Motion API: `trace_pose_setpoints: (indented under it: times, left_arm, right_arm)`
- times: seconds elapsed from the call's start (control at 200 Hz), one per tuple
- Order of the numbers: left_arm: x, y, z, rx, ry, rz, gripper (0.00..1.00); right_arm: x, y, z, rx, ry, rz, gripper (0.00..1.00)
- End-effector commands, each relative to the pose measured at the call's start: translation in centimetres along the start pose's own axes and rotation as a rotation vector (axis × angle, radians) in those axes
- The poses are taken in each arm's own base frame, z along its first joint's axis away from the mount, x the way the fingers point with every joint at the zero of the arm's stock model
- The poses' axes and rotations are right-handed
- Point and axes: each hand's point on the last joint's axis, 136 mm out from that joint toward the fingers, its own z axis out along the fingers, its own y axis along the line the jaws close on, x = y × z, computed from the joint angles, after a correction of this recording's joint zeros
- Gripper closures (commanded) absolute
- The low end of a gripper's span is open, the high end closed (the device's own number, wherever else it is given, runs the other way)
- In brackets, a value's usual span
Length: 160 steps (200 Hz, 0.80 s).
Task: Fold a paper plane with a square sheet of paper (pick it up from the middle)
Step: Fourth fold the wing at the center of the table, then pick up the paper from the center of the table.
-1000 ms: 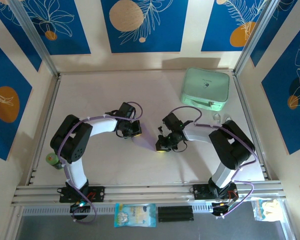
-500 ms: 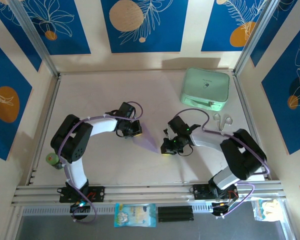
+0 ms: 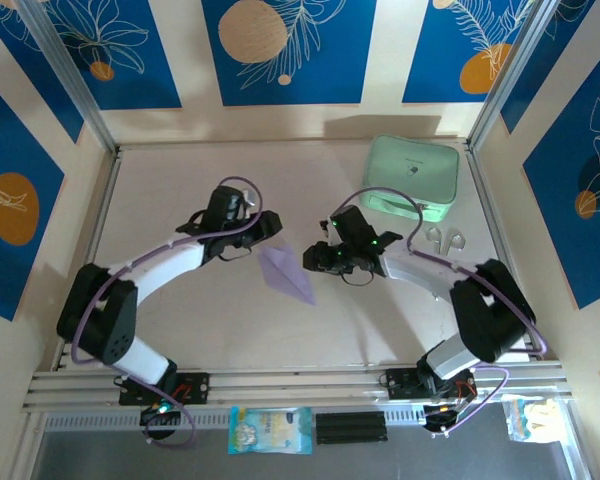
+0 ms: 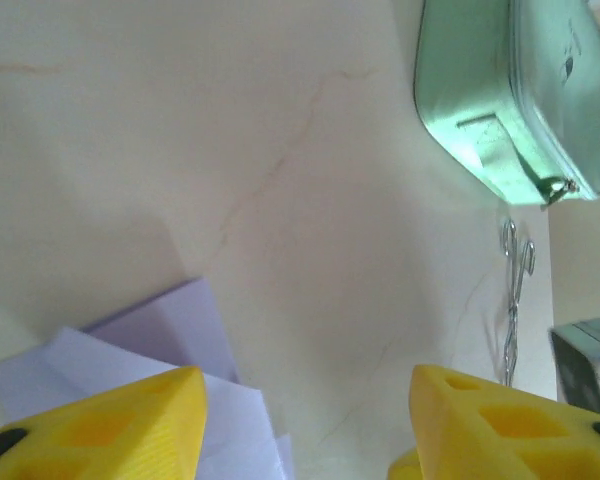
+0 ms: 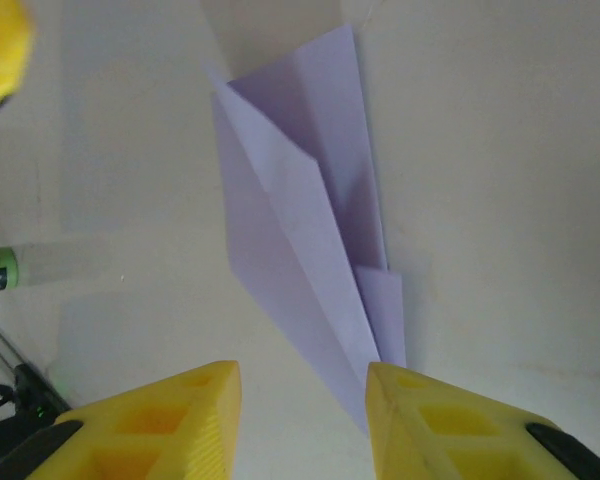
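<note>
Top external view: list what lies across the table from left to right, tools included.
left tool → paper plane → right tool → mint-green case. The scissors are left out because they overlap the case's span.

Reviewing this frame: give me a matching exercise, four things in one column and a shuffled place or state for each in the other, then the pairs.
Things:
1. paper plane
2. mint-green case
3. metal scissors
4. left gripper

Places or states:
A. back right corner of the table
B. open, nothing between its fingers
C. lying mid-table, lilac, creased to a point
D. right side, just nearer than the case

Pairs: 1-C, 2-A, 3-D, 4-B
</note>
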Motion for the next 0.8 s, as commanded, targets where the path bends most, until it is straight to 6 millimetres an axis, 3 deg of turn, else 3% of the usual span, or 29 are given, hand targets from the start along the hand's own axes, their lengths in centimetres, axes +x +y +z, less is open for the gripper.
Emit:
trace_pose_setpoints:
  times: [0.0,0.145,0.39,0.65,0.795]
  left_arm:
    - [-0.3,2.7,-0.8,-0.012,-0.055,-0.099,0.38]
    - [0.4,4.2,-1.3,0.004,-0.054,-0.144,0.31]
    - [1.4,5.4,-0.9,0.004,-0.030,-0.170,0.28]
    - [1.6,4.7,-0.5,0.043,0.002,-0.160,0.26]
    - [1.7,4.0,-0.8,0.090,0.007,-0.137,0.22]
  right_arm:
    - [-0.8,0.3,1.6,-0.018,0.019,0.010,0.62]
    - [-1.5,0.3,3.5,-0.021,0.040,-0.003,0.65]
    - [-1.3,0.6,5.7,-0.058,0.110,-0.025,0.69]
    - [-0.8,1.4,7.0,-0.126,0.154,-0.057,0.76]
    - [-1.5,2.2,6.8,-0.183,0.126,-0.074,0.90]
